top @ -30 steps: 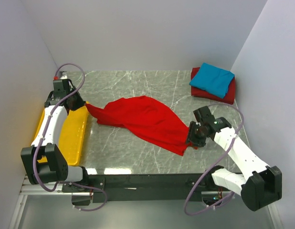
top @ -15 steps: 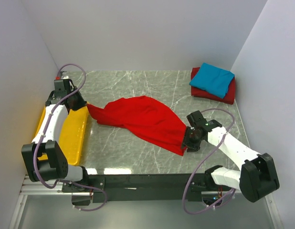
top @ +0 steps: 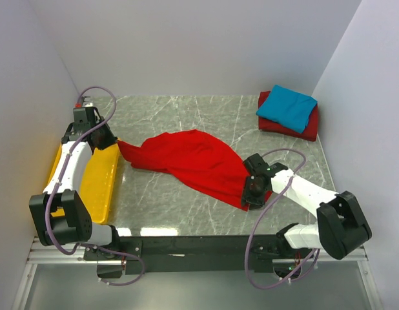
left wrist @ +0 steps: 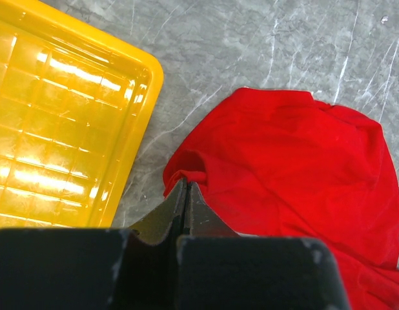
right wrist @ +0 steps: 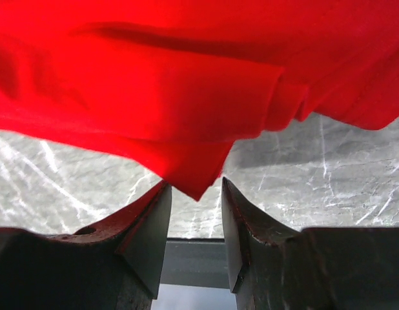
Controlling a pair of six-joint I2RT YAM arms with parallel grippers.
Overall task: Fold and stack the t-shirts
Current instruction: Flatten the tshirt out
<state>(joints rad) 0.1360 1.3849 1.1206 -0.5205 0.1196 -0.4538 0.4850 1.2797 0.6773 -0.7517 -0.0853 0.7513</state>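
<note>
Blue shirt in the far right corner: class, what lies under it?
A folded dark red shirt lies under the blue shirt, its edges showing at the left, near and right sides. Its middle is covered, so its folds there cannot be seen.

No readable text in any view.
The bright red t-shirt (top: 193, 158) at the centre, the turquoise-blue t-shirt (top: 288, 108) at 2 o'clock and the yellow tray (top: 99, 184) at 9 o'clock show plain surfaces, with no legible letters, numbers or logos.
</note>
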